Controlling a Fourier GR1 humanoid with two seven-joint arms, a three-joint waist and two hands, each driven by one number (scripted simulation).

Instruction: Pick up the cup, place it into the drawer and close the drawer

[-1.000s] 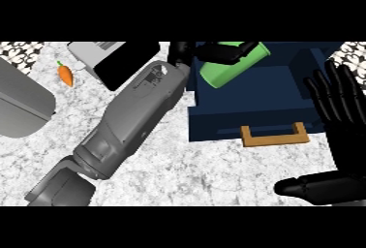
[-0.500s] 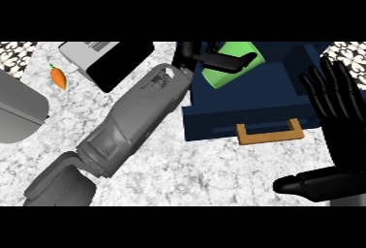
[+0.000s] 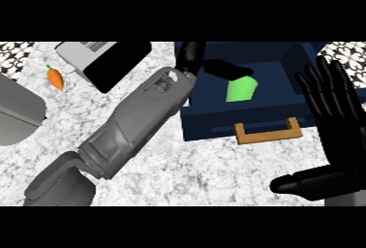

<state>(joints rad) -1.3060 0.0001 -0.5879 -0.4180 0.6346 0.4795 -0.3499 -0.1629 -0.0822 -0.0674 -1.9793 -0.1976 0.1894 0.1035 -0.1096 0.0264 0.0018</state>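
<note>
**Head view: cup in the open drawer, withdrawing the hand comes next**

Head view, looking steeply down on a speckled worktop (image 3: 214,169). Dark blue drawer (image 3: 214,123) pulled open at upper right, wooden handle (image 3: 266,132) on its near front. Green cup (image 3: 241,90) inside the drawer's outline, tilted, near the middle of the cavity. Left hand (image 3: 214,65) reaching over the drawer's far left corner from a grey forearm crossing the worktop diagonally; fingers curled, one dark finger lying across the cup's top edge. The cup rests on the drawer floor; the hand reads as no longer gripping the cup. Right hand (image 3: 332,116) at the right edge, fingers straight and spread, thumb out low, holding nothing, resting beside the drawer's right wall. Small carrot (image 3: 55,77) at upper left, well apart. Flat black slab with a pale box behind it (image 3: 107,58) left of the drawer; grey rounded object (image 3: 18,116) at the left edge.

Judging the step: placing done. Best to lift the hand straight up and clear of the drawer walls before any push. For closing, press flat against the front near the handle, square to the slide. Risk: snagging the cup on withdrawal, or tipping it against the wall.
</note>
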